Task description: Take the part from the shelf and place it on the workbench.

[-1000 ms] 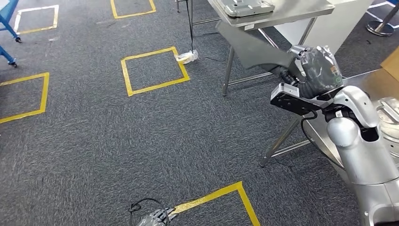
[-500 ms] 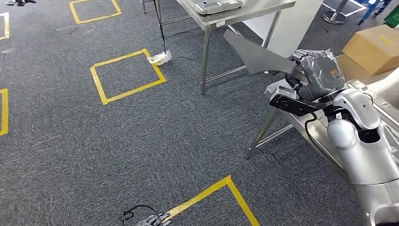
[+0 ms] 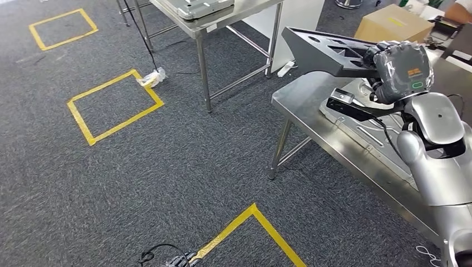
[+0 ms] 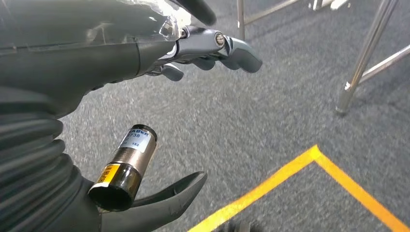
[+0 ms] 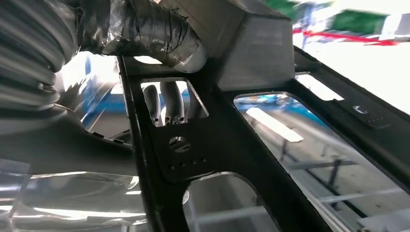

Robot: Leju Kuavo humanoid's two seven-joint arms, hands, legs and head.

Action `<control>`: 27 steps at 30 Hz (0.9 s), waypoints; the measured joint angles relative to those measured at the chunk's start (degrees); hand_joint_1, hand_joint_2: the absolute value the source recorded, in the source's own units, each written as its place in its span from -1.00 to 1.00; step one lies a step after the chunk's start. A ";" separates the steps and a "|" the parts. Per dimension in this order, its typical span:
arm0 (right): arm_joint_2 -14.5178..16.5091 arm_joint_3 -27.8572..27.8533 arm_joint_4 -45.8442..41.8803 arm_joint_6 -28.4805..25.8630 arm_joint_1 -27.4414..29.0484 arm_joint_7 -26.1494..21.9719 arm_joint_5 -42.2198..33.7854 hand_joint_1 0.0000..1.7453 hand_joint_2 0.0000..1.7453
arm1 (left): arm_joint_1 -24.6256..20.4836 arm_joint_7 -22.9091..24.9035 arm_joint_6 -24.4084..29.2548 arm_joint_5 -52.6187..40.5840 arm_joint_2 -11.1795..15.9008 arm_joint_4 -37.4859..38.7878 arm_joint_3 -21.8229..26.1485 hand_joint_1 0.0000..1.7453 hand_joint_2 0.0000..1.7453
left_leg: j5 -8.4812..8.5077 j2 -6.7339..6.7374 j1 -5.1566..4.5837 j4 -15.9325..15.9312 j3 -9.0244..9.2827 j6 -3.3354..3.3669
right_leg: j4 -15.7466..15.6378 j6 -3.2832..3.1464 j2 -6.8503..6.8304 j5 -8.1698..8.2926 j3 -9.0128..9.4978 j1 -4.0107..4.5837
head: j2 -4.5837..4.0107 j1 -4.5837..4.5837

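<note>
My right hand [image 3: 402, 71], wrapped in clear plastic, grips a long dark grey part [image 3: 328, 50] with cut-out openings and holds it in the air above the near steel workbench [image 3: 305, 108]. In the right wrist view the part [image 5: 227, 145] crosses close to the lens, my thumb [image 5: 159, 38] lies over its edge and my fingers [image 5: 167, 104] show through one opening. My left hand [image 4: 193, 46] hangs low over the grey carpet with its fingers spread and nothing in it.
A second steel table [image 3: 222, 22] stands further back with a flat metal tray [image 3: 200, 6] on it. Pressed metal pieces [image 3: 362, 130] lie on the near workbench. A cardboard box [image 3: 392, 21] sits beyond it. Yellow tape squares [image 3: 111, 103] mark the carpet.
The camera has swung to the right, so the whole scene slid left and the near workbench came into view. My right hand still holds the part, which now shows its open face above the bench.
</note>
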 joint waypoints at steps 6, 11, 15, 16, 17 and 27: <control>-1.38 0.63 4.28 -0.76 -1.78 1.79 4.56 1.00 1.00 | 0.06 1.84 1.19 1.18 0.36 -0.01 -1.09 -1.00 1.00 | 9.49 -4.05 0.17 -13.92 4.46 0.74 | 1.02 0.81 4.67 -1.00 0.13 -0.05 | 0.00 0.02; -3.28 0.71 6.20 -0.90 -1.79 2.37 5.43 1.00 1.00 | -0.29 2.54 1.66 1.05 0.79 -0.36 -2.01 -1.00 1.00 | 9.93 -1.63 0.15 -16.17 5.87 1.99 | 2.64 2.57 4.05 -2.23 -1.00 -0.29 | 0.00 0.19; -3.50 0.74 8.38 -0.34 -2.11 2.86 5.84 1.00 1.00 | -0.49 2.77 1.67 1.21 0.83 -0.22 -2.33 -1.00 1.00 | 9.76 1.02 0.10 -16.73 6.36 2.53 | 14.84 3.39 -1.35 -7.11 -7.42 -0.44 | 0.00 0.44; -3.44 0.78 9.25 -0.12 -2.10 2.86 6.06 1.00 1.00 | -0.64 2.63 1.67 1.40 0.72 -0.02 -2.34 -1.00 1.00 | 9.60 1.67 0.12 -16.70 6.42 2.50 | 15.93 3.55 -1.66 -6.82 -8.27 -0.62 | 0.00 0.44; -3.38 0.80 10.10 0.06 -2.11 2.85 6.22 1.00 1.00 | -0.83 2.46 1.67 1.59 0.57 0.21 -2.34 -1.00 1.00 | 9.42 2.32 0.16 -16.67 6.55 2.40 | 14.81 3.67 -1.96 -5.48 -7.97 -0.77 | 0.00 0.44; -2.83 0.84 13.34 0.22 -3.42 2.88 6.36 1.00 1.00 | -1.92 1.91 1.75 1.95 0.10 1.43 -2.38 -1.00 1.00 | 4.99 3.55 -0.06 -12.33 6.55 -0.22 | -0.06 0.75 -2.75 0.66 -0.72 -0.22 | 0.00 0.39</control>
